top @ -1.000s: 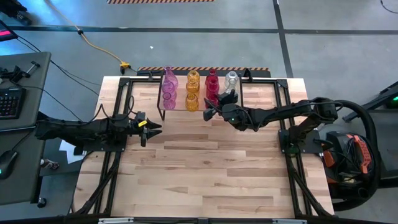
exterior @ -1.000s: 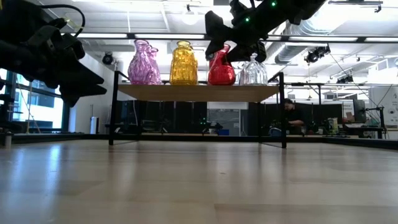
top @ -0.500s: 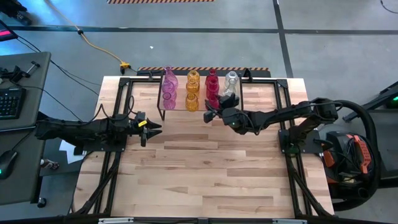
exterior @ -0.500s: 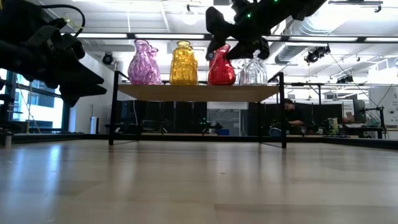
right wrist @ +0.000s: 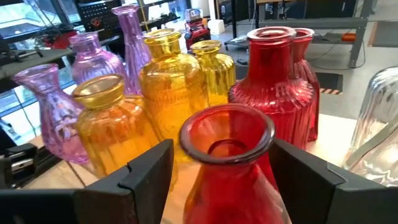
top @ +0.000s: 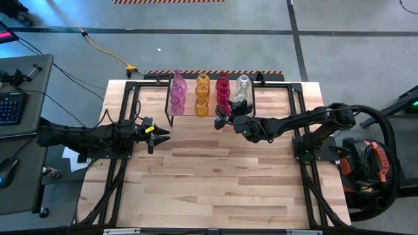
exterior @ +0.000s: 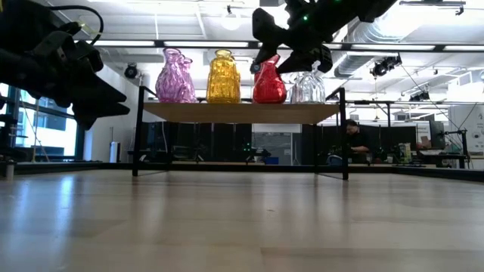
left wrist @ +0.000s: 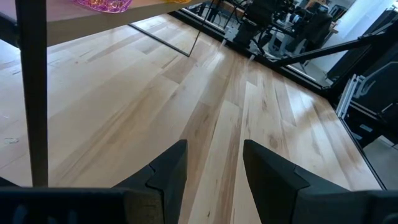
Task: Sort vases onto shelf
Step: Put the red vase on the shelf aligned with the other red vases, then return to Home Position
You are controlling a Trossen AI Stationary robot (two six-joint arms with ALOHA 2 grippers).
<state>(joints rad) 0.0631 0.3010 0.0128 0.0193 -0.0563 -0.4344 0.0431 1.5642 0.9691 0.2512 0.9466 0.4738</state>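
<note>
Vases (top: 202, 96) crowd the shelf (top: 186, 115); my right gripper (right wrist: 217, 174) hangs at its front edge, fingers spread either side of the front red vase (right wrist: 231, 163), untouching. My left gripper (top: 159, 135) waits half-open, well off the shelf, over bare tabletop (top: 209, 183).

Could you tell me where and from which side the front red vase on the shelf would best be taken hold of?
Probably at the narrow neck just under the flared lip of the front red vase, coming from the open table side. It stands upright at the shelf's front edge; yellow vases and another red vase crowd the other sides. The right gripper's open jaws already straddle it.
</note>
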